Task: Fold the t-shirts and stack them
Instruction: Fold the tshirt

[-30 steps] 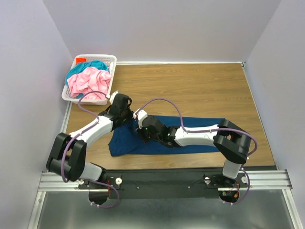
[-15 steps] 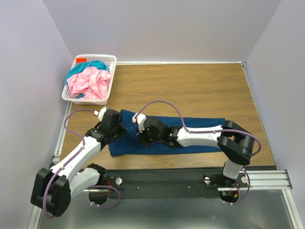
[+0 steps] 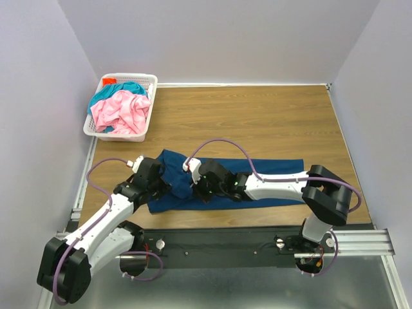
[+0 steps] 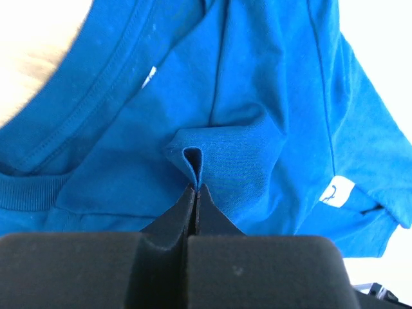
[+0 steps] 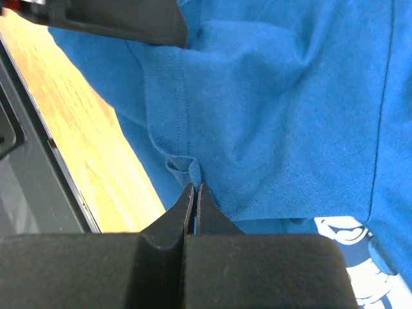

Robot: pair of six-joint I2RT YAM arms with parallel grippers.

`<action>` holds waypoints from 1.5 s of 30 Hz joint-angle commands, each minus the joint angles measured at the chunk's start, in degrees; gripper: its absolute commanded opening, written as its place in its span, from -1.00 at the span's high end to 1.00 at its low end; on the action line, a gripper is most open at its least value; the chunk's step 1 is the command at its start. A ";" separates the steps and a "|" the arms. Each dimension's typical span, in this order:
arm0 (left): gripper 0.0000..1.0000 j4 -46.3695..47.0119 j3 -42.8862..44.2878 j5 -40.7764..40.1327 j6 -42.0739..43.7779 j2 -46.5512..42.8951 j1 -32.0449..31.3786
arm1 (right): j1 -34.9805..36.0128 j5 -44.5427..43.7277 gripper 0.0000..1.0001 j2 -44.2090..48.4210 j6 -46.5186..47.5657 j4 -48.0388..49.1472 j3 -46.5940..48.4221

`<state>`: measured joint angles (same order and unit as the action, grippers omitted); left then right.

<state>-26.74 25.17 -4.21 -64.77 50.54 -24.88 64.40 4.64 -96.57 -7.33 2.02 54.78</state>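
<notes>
The dark blue t-shirt point(image 3: 283, 166) lies stretched across the near part of the table, its left end bunched up. My left gripper point(image 3: 170, 186) is shut on a pinched fold of it point(image 4: 195, 188), close to the ribbed neck point(image 4: 84, 96). My right gripper point(image 3: 194, 188) is shut on a hemmed edge of the same shirt point(image 5: 195, 187), just right of the left one. The white cartoon print point(image 5: 351, 241) peeks out below the fold. The pink t-shirt point(image 3: 122, 111) and the teal t-shirt point(image 3: 123, 87) lie heaped in the basket.
The white lattice basket point(image 3: 150, 80) stands at the back left corner of the wooden table point(image 3: 270, 119). A black rail point(image 3: 219, 239) runs along the near edge, close to the shirt's front hem. Grey walls enclose three sides.
The left arm swung from the shirt's back left corner toward the near edge, drawing the cloth with it. The right gripper shifted slightly right. The shirt's left end has bunched between them.
</notes>
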 commanded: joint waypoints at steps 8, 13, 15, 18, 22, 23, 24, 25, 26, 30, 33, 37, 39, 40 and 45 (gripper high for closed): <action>0.52 -5.86 -0.21 3.50 -0.18 -3.17 -3.07 | 0.37 -3.23 0.51 2.00 -2.60 -1.93 -3.19; -0.95 -10.34 2.42 3.42 -1.05 -6.76 -3.77 | 0.46 -2.45 -0.41 7.52 -3.39 -4.57 -4.68; -0.96 -13.68 4.52 1.06 -1.84 -8.96 -3.86 | 0.46 -2.80 -0.57 9.55 -4.09 -4.83 -5.30; -0.96 -15.27 7.25 -1.76 -2.46 -13.01 -3.86 | 0.37 -5.95 -1.00 13.33 -5.84 -5.62 -5.83; -0.97 -9.57 8.41 -1.95 -0.97 -13.55 -3.86 | 0.29 -16.05 -1.00 16.24 -10.06 -8.17 -5.04; -0.97 -5.38 8.23 -1.60 0.42 -11.72 -3.86 | 0.20 -19.38 -1.00 16.59 -11.20 -8.96 -4.60; -0.97 -3.34 8.14 -0.98 0.87 -10.22 -3.86 | -0.32 -20.63 -1.00 16.59 -11.82 -9.31 -4.42; -0.97 -1.32 8.23 -0.20 1.57 -6.20 -3.86 | -0.76 -21.25 -1.00 16.51 -13.05 -9.84 -4.08; -0.97 3.75 8.40 0.86 3.49 -3.90 -3.86 | -2.42 -21.52 -1.00 16.33 -13.84 -10.89 -3.55; -0.97 12.39 11.21 3.94 6.23 8.58 -4.47 | -10.49 -17.75 -1.00 16.15 -18.15 -12.04 -4.42; -0.97 13.82 14.11 3.68 7.82 16.85 -5.35 | -17.63 -13.88 -1.00 15.63 -20.52 -12.13 -6.18; -0.97 14.08 14.48 1.58 9.31 24.84 -5.26 | -24.84 -11.24 -1.00 14.49 -21.84 -12.22 -8.81; -0.97 17.15 13.33 1.83 9.84 26.96 -5.00 | -27.40 -9.75 -1.00 13.70 -22.11 -12.30 -9.25; -0.97 17.94 12.63 3.49 10.10 28.19 -3.95 | -29.92 -9.22 -1.00 13.26 -22.46 -12.22 -9.52; -0.97 19.10 12.97 3.94 11.95 36.81 -1.93 | -36.70 -5.35 -1.00 9.57 -23.52 -12.39 -10.84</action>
<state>-8.49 39.38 -0.38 -55.31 82.19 -28.01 31.48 -4.71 -84.47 -28.91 -8.86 45.36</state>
